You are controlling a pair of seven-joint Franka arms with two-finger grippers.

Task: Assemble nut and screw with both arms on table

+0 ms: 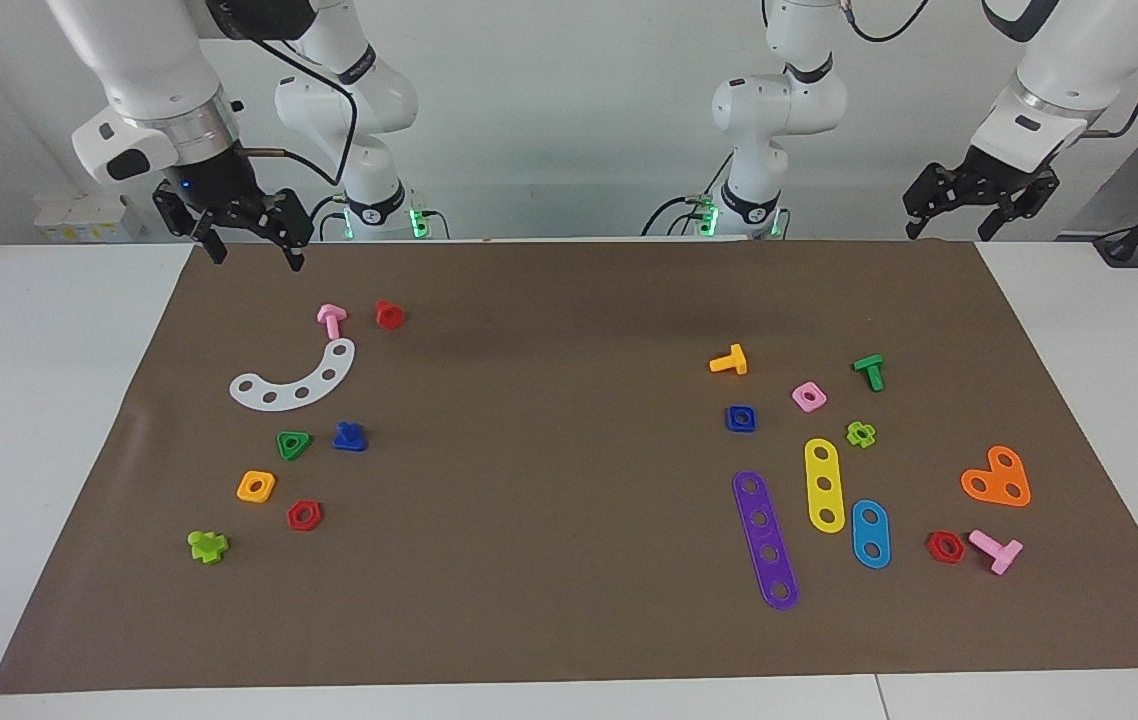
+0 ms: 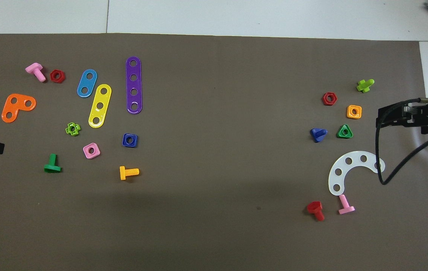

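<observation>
White bench [image 1: 49, 420] under a big brown rectangular mat [image 1: 569, 560], scattered with toy parts.

Progress: nothing assembled; both pick-ups and the threading remain, by my reading.

Small blue square plastic nut [image 1: 741, 418]: flat on the mat, hole up, no long axis.

Small blue plastic screw with triangular head [image 1: 350, 437]: well apart from the nut, toward the right arm's end; lies tipped, which way its stem points unclear.

Left end effector [image 1: 977, 205] and right end effector [image 1: 251, 238]: raised, jaws wide, empty.

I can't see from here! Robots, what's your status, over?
Both grippers, left and right, open, empty, up at the robots' edge. Blue nut and blue screw lie apart on the mat, untouched. Nothing in the way.
</observation>
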